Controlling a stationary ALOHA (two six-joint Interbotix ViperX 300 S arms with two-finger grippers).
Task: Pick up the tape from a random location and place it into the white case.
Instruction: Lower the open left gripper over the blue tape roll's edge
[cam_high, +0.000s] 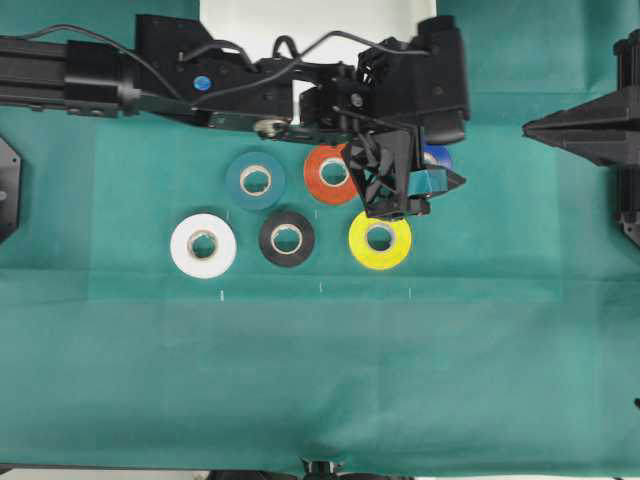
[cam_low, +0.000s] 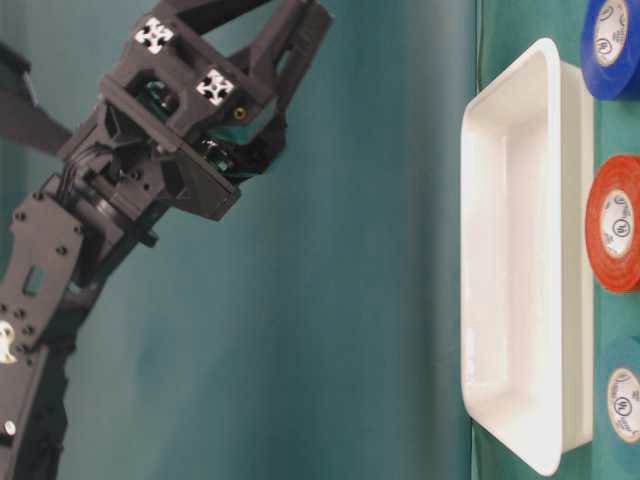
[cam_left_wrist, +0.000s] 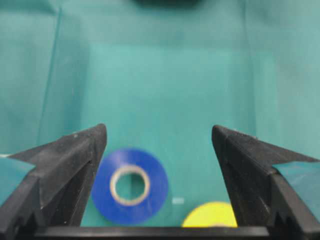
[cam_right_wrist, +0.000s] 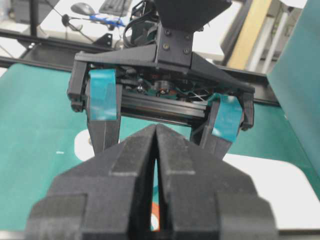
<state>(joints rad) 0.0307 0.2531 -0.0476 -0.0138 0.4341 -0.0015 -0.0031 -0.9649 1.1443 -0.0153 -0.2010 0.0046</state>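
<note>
The tape (cam_left_wrist: 156, 182), a royal-blue roll with a pale core, lies flat on the green cloth. In the left wrist view it sits low, close to the left finger. My left gripper (cam_left_wrist: 159, 129) hangs above it, open wide with nothing between the fingers. From overhead the left gripper (cam_high: 425, 185) covers most of the tape (cam_high: 438, 155). The white case (cam_low: 520, 250) lies behind the rolls, the tape (cam_low: 610, 45) just in front of one end; overhead, the case (cam_high: 300, 20) is half hidden by the arm. My right gripper (cam_right_wrist: 156, 129) is shut and holds nothing, parked at the right edge (cam_high: 540, 127).
Other rolls lie flat around the tape: orange (cam_high: 330, 172), teal (cam_high: 255, 180), black (cam_high: 287, 238), white (cam_high: 203, 245) and yellow (cam_high: 380, 240). The yellow roll (cam_left_wrist: 212, 215) is close to the right finger in the left wrist view.
</note>
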